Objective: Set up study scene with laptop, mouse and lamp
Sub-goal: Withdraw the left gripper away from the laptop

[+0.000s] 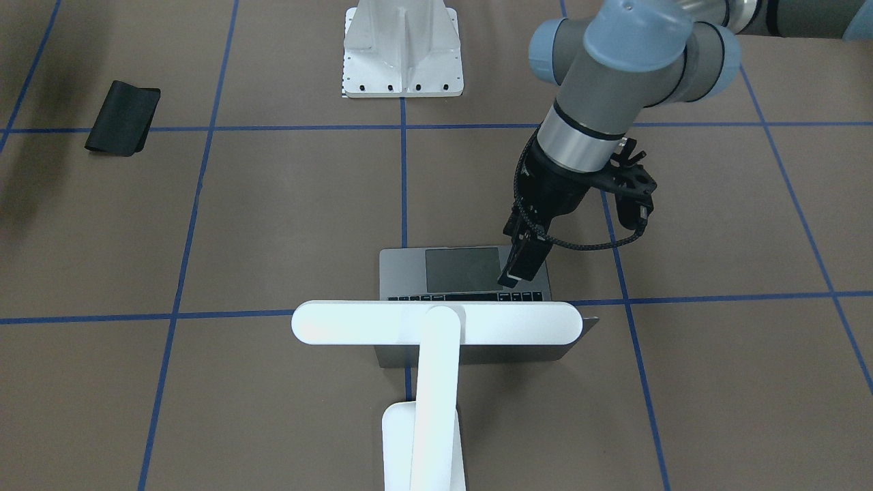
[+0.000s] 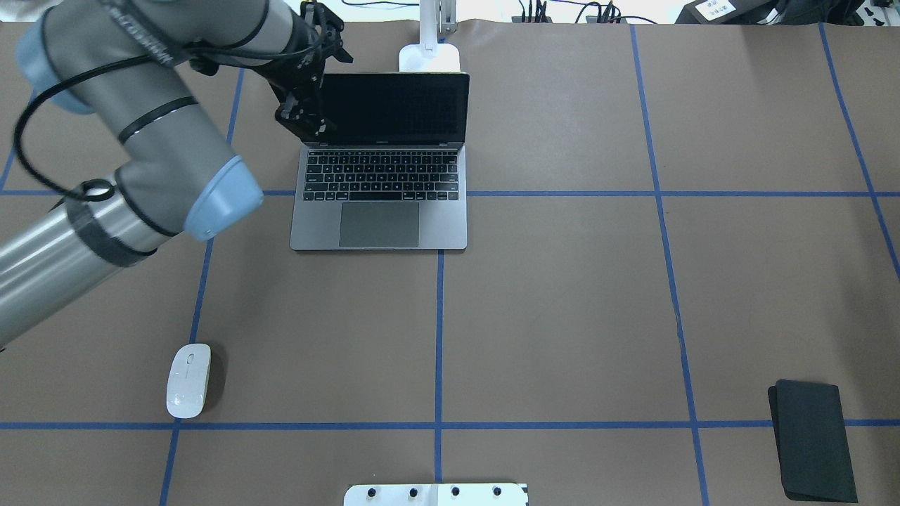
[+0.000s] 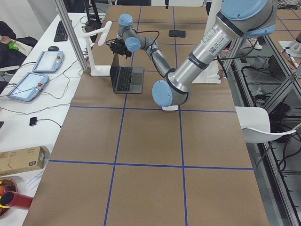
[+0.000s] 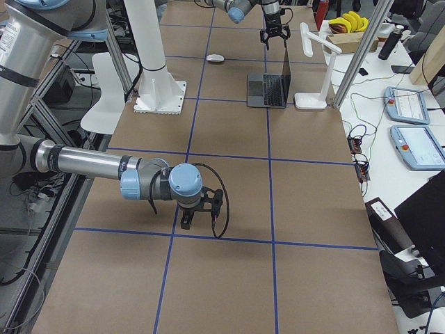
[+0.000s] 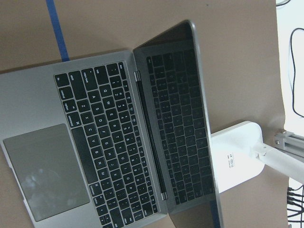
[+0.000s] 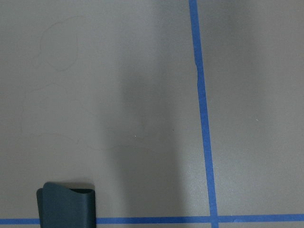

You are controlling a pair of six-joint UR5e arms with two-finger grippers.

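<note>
Starting over on the left, the mouse (image 2: 188, 379) is sitting flat by a blue tape line, well apart from everything else. We're guessing it's going to feel light and slippery with that glossy shell, so we're leaning toward a pinch across its narrow sides, low down near the middle. The left gripper (image 2: 309, 126) is hovering at the left edge of the screen, its jaws looking parted and holding nothing. The laptop (image 2: 380, 225) is standing open toward the far side of the desk (image 2: 562, 316). It's looking stiff and heavyish, with the hinge being the fragile bit. The lamp (image 2: 429, 57) is standing just behind its lid, and we're betting it's top-heavy. Right of the laptop we're seeing plenty of bare room before the black mat (image 2: 812, 439). The right gripper (image 4: 186, 221) is hanging low near that mat, and its jaws are sitting wide open.
</note>
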